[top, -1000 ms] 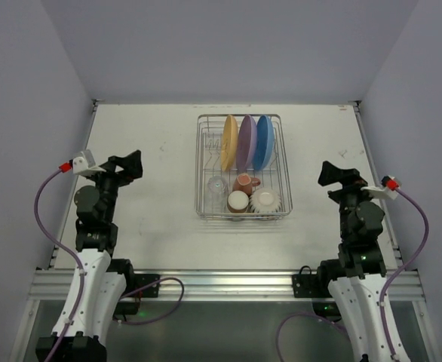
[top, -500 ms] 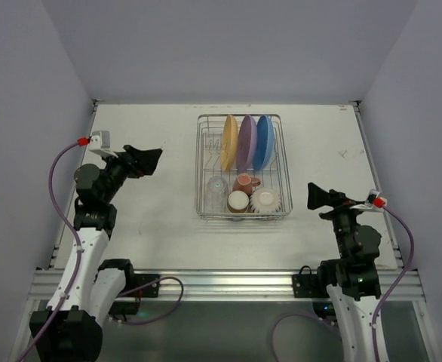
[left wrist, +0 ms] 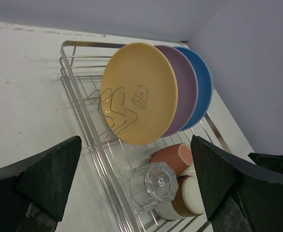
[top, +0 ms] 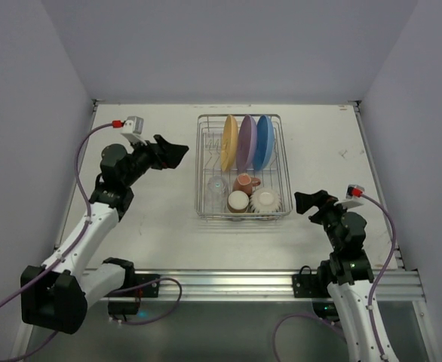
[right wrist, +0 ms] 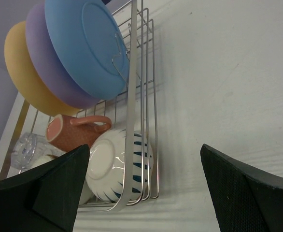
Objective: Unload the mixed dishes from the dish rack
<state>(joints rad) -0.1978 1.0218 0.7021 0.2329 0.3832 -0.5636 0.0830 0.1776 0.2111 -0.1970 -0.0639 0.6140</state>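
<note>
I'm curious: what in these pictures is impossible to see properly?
Left wrist view: the yellow plate covers all but the edges of the purple plate and blue plate.
Left wrist view: the cream bowl is mostly hidden behind the upright cup and a gripper finger.
Top view: the plates stand edge-on, faces unseen; the glass tumbler is too faint for detail.

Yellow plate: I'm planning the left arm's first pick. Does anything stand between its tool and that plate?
Between the left tool and the yellow plate: only the dish rack side wall and a wire tine on the plate's face. No dish does.
</note>
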